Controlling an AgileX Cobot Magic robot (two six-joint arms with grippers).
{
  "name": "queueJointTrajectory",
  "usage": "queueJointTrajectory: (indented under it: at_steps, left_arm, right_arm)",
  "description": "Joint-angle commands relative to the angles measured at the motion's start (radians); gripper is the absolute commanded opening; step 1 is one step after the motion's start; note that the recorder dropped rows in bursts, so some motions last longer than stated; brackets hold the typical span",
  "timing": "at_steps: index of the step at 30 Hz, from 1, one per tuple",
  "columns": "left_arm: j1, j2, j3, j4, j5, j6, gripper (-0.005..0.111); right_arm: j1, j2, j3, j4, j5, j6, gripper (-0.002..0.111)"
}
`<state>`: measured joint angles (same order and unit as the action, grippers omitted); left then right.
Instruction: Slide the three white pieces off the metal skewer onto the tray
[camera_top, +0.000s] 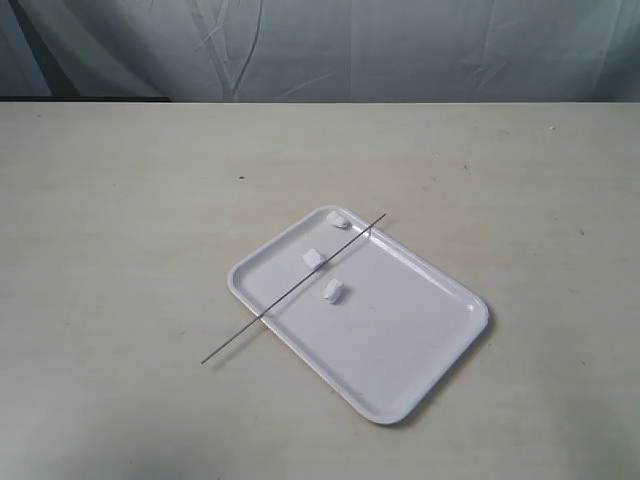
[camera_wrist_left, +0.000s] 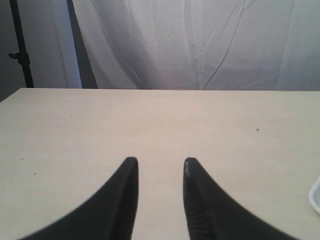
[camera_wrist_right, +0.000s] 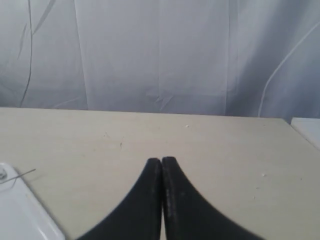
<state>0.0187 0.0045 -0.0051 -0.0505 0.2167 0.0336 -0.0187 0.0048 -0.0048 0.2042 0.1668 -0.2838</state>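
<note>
The white tray (camera_top: 400, 340) lies on the table in the exterior view. Three white pieces rest loose on it: one at its far corner (camera_top: 339, 219), one (camera_top: 314, 259) beside the rod, one (camera_top: 333, 292) nearer the tray's middle. The thin metal skewer (camera_top: 293, 289) lies slantwise across the tray's left part, one end sticking out over the table. Neither arm shows in the exterior view. My left gripper (camera_wrist_left: 161, 162) is open over bare table. My right gripper (camera_wrist_right: 161, 160) is shut with nothing in it; the tray's corner (camera_wrist_right: 22, 210) and the skewer's tip (camera_wrist_right: 25, 173) show beside it.
The beige table (camera_top: 120, 220) stretches wide around the tray. A pale curtain (camera_top: 400, 50) hangs behind the table's far edge. A dark stand (camera_wrist_left: 20, 45) is at the back in the left wrist view. The tray's edge (camera_wrist_left: 315, 200) peeks into that view.
</note>
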Motion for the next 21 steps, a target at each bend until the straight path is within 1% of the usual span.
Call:
queueJointTrajectory:
  at_steps: [1, 3, 4, 5, 6, 8, 10, 11, 21]
  left_arm:
    - [0.003, -0.004, 0.005, -0.035, -0.086, 0.001, 0.031]
    - [0.011, -0.004, 0.005, -0.035, -0.065, 0.001, 0.030]
    - [0.011, -0.004, 0.005, -0.035, -0.040, 0.001, 0.029]
    - [0.011, -0.004, 0.005, -0.037, -0.022, 0.001, 0.024]
    - [0.011, -0.004, 0.005, -0.038, -0.009, 0.001, 0.019]
    - [0.011, -0.004, 0.005, -0.038, 0.021, 0.001, 0.000]
    - [0.011, -0.004, 0.005, -0.038, 0.021, 0.001, 0.000]
    - [0.011, -0.004, 0.005, -0.038, 0.021, 0.001, 0.000]
    - [0.011, -0.004, 0.005, -0.041, 0.023, 0.001, 0.000]
  right_arm:
    - [-0.008, -0.005, 0.005, -0.001, 0.105, -0.004, -0.001]
    - [-0.008, -0.005, 0.005, -0.016, 0.130, 0.009, -0.001]
    - [-0.008, -0.005, 0.005, -0.018, 0.130, 0.018, -0.001]
    - [-0.008, -0.005, 0.005, -0.024, 0.130, 0.028, -0.001]
    - [-0.008, -0.005, 0.005, -0.028, 0.130, 0.031, -0.001]
    - [-0.008, -0.005, 0.005, -0.076, 0.130, 0.078, -0.001]
    - [-0.008, -0.005, 0.005, -0.164, 0.130, 0.172, -0.001]
    - [-0.008, -0.005, 0.005, -0.244, 0.130, 0.268, -0.001]
    - [-0.008, -0.005, 0.005, -0.242, 0.130, 0.284, -0.001]
